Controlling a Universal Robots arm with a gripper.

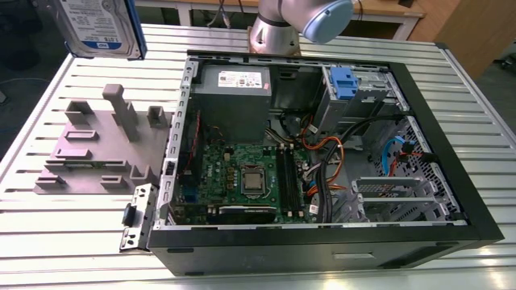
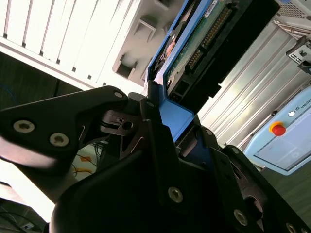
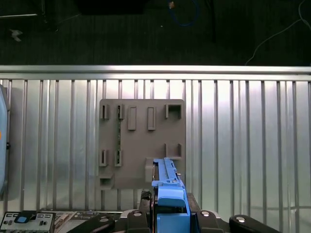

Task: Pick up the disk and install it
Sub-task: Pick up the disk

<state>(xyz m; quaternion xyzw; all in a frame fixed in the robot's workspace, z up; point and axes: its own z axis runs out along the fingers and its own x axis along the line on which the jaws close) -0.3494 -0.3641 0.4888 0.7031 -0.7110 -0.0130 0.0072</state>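
A flat rectangular silver disk (image 1: 101, 24) with a white-and-blue label and a blue plastic frame is held in the air. In the exterior view it is seen at about eleven o'clock from the open black computer case (image 1: 322, 241), which is set on the ribbed aluminium desk (image 1: 72, 229).

In the second wrist view the black tool (image 2: 177, 116) is seen clenched on the blue frame at one end of the disk (image 2: 194, 48). The disk's green circuit-board side and connector row are turned to the camera. In the first wrist view the blue edge of the disk (image 3: 167, 187) is seen between the fingers of the tool (image 3: 167, 211). Below it, a flat grey plastic fixture plate (image 3: 141, 126) with raised posts and slots is laid on the desk (image 3: 243, 145).

In the exterior view that fixture plate (image 1: 89, 151) is found at nine o'clock from the case, just beside it. Inside the case, a grey metal power-supply box (image 1: 234, 90) with a white sticker is seated at eleven o'clock. A green motherboard (image 1: 241, 175) is seated at eight o'clock, and a small blue plastic latch (image 1: 342, 81) at one o'clock. The arm's grey base (image 1: 274, 36) is mounted behind the case at twelve o'clock.
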